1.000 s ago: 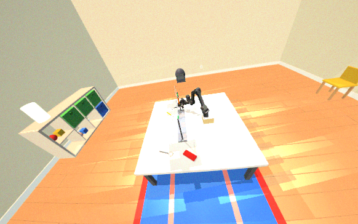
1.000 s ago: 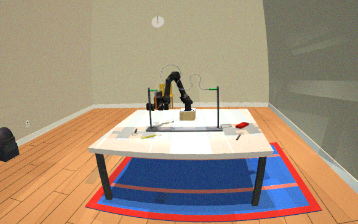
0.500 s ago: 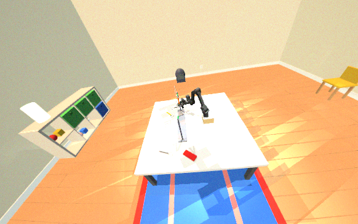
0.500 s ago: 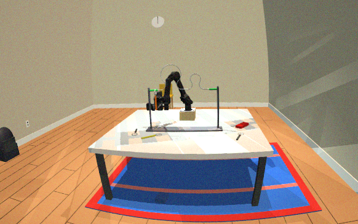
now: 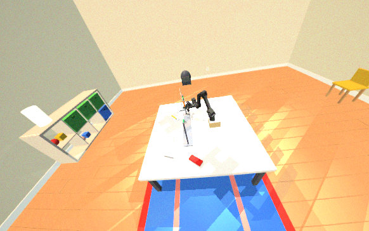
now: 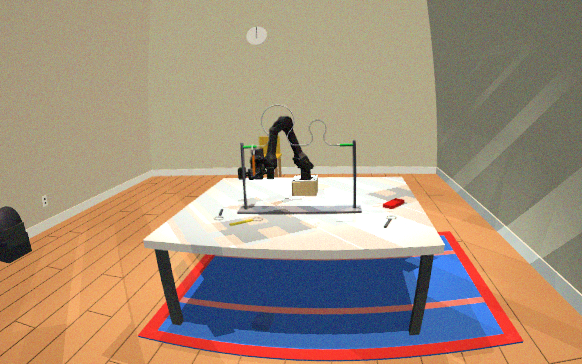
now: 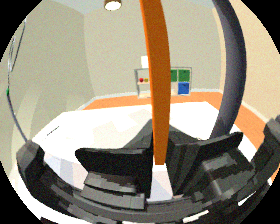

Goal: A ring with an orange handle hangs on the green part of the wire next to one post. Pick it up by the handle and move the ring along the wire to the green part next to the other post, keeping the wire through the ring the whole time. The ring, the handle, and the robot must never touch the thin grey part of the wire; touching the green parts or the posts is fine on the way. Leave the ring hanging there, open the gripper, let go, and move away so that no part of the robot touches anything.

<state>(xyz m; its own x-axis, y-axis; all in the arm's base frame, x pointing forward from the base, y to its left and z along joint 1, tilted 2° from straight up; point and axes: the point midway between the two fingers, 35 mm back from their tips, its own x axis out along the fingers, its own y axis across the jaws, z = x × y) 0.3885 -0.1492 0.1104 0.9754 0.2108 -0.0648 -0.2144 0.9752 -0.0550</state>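
The wire stand's base point(image 6: 318, 209) point(image 5: 187, 137) lies on the white table point(image 6: 318, 240) point(image 5: 233, 139). The orange handle point(image 7: 156, 63) point(image 6: 253, 162) point(image 5: 184, 104) hangs upright from the green part point(image 6: 250, 146) of the wire by the left post point(image 6: 243, 175) point(image 7: 232, 43). My gripper point(image 7: 153, 121) point(image 6: 255, 169) point(image 5: 186, 108) is shut on the handle's lower end. The ring itself is too small to make out. The thin grey wire point(image 6: 276, 106) loops over to the other green part point(image 6: 344, 144) at the right post point(image 6: 354, 175).
A red block point(image 6: 393, 202) point(image 5: 196, 160), a yellow tool point(image 6: 240, 221) point(image 5: 174, 117) and small metal tools point(image 6: 389, 220) point(image 6: 219, 215) lie on the table. The arm stands on a wooden block point(image 6: 304, 187) point(image 5: 214, 124) behind the stand.
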